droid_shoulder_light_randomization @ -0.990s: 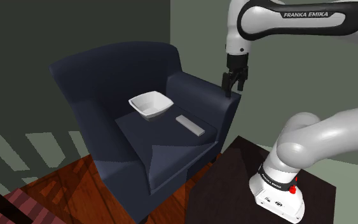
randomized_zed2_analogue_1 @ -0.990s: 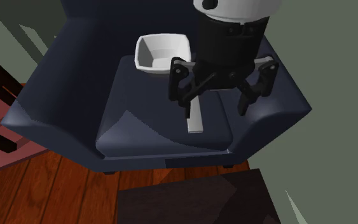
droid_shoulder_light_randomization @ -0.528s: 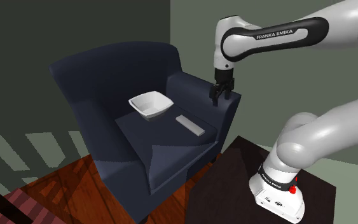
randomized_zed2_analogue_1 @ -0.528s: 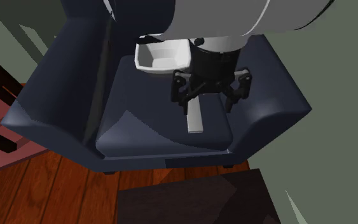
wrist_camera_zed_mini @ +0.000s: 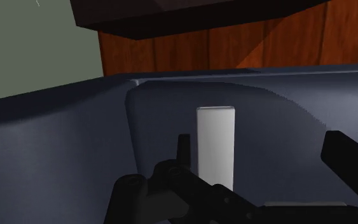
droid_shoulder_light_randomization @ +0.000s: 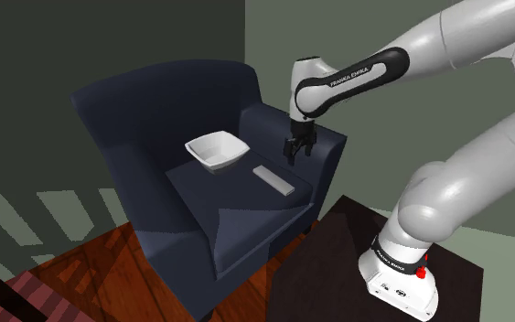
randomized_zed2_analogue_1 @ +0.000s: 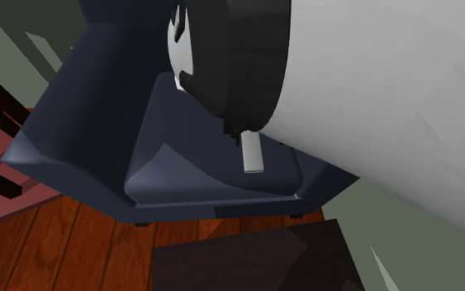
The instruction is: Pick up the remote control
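In the second exterior view the arm (randomized_zed2_analogue_1: 371,99) covers the remote control's (randomized_zed2_analogue_1: 253,155) far end and leaves us what seems a mere sliver of the bowl (randomized_zed2_analogue_1: 179,74). In the wrist view the gripper (wrist_camera_zed_mini: 264,149) hides that same end of the remote control.

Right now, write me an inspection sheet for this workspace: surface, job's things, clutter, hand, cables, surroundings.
Surface: dark blue seat cushion of an armchair.
Job's things: remote control, a pale flat bar lying flat on the cushion, near the armrest on the shoulder view's right.
Clutter: white bowl upright on the cushion, nearer the chair back, apart from the remote control.
Hand: hand open, above the cushion by the armrest, lined up along the remote control and not touching it.
Cables: nothing seen.
Surroundings: reddish wood floor, grey-green wall, dark stand.
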Available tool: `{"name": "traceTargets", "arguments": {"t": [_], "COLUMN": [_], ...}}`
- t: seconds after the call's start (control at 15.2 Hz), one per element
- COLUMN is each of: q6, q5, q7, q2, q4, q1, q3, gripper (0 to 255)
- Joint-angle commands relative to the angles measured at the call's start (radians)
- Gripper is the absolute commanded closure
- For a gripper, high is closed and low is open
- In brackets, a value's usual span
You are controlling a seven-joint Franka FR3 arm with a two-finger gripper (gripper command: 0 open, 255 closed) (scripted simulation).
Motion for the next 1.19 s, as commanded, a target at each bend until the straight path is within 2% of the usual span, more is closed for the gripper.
{"name": "traceTargets", "arguments": {"t": [0.0, 0.4, 0.73, 1.12], "q6": [0.076, 0.276, 0.406, 0.485], "q5": [0.003, 0.030, 0.068, 0.088], "q7": [-0.008, -0.033, -0.062, -0.076], "q2": [0.080, 0.320, 0.523, 0.613], "q4": [0.018, 0.090, 0.190, 0.205], "q1": [0.001, 0.007, 0.004, -0.001], "q3": [-0.007, -0.020, -0.018, -0.011], "gripper": [0, 0, 0, 0]}}
